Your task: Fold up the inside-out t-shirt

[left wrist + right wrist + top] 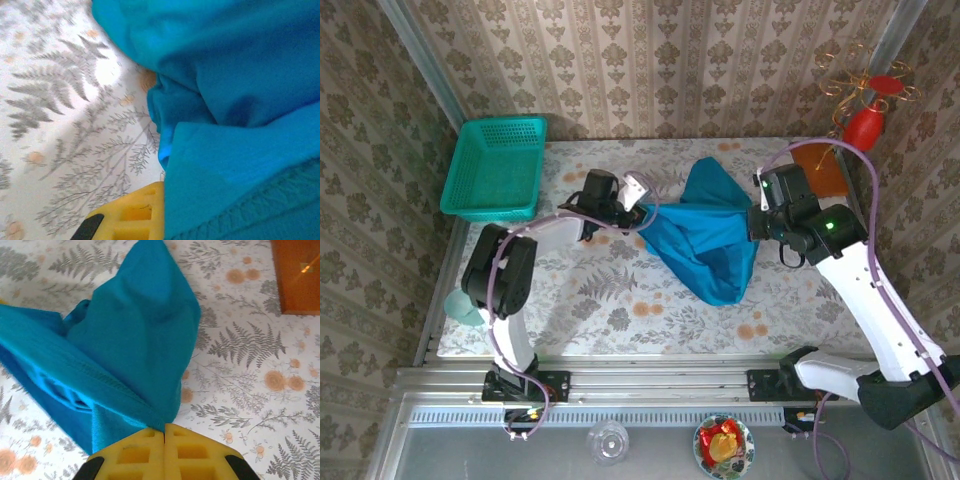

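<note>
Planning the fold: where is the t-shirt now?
Top view: the t-shirt is bunched mid-table, held between the left gripper and the right gripper.

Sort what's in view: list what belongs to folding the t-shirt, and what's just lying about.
Job: teal-blue t-shirt; left end effector and right end effector, both shut on it.
Lying about: green mesh basket; brown board; red ornament; glass; bowl.

White-and-black arms [865, 290] — lilac cables [872, 200]
</note>
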Available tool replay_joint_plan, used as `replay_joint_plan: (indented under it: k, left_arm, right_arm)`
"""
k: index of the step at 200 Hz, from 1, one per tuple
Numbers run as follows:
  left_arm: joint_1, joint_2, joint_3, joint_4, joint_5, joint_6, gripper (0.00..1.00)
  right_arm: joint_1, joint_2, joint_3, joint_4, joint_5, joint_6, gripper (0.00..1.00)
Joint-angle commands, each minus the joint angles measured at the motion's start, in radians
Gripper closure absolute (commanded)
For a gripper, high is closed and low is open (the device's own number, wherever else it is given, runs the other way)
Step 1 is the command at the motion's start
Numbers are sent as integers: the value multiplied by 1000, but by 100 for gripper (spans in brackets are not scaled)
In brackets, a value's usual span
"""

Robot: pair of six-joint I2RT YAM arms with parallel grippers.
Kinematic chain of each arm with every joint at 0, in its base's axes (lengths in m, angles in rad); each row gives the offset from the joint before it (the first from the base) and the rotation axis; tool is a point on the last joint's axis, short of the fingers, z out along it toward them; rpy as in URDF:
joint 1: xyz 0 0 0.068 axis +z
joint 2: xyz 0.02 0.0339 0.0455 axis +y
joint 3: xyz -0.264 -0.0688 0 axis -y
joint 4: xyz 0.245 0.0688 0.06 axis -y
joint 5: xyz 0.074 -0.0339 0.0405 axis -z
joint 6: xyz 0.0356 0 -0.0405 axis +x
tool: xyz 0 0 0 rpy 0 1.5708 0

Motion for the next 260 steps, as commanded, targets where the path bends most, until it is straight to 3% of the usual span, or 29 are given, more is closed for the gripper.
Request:
replay_joint_plan:
  k: [1,45,76,97,120,148,176,208,231,260]
  left_arm:
    - [81,-191,46,-4,32,-144,100]
    - [118,-498,210,-155,21,-149,100]
    - [123,-672,294,-240,32,-146,100]
    - [129,-712,400,-374,-4,-145,100]
    - [129,-693,497,-497,-101,-121,100]
    - [139,-626,511,-516,-209,-120,100]
    - [168,-496,542,-494,-223,-133,100]
    - [223,-336,645,-341,-180,-188,100]
    - [237,-230,793,-220,-143,-202,100]
    - [247,-135,1058,-252,-112,-230,100]
  right_arm:
    - [-48,-16,18,91,51,13,100]
    - [-67,-45,184,118,76,-22,100]
    - [-67,-127,306,169,-6,-24,100]
    - [-67,-143,378,209,-64,-24,100]
    - [-67,-105,450,223,-85,-20,100]
    - [-67,-12,478,259,-59,-33,100]
    - [-75,113,486,320,-13,-49,100]
    - [-115,280,536,462,-9,-24,100]
    - [-144,419,698,530,-46,8,100]
    - [-149,591,1075,453,-89,18,100]
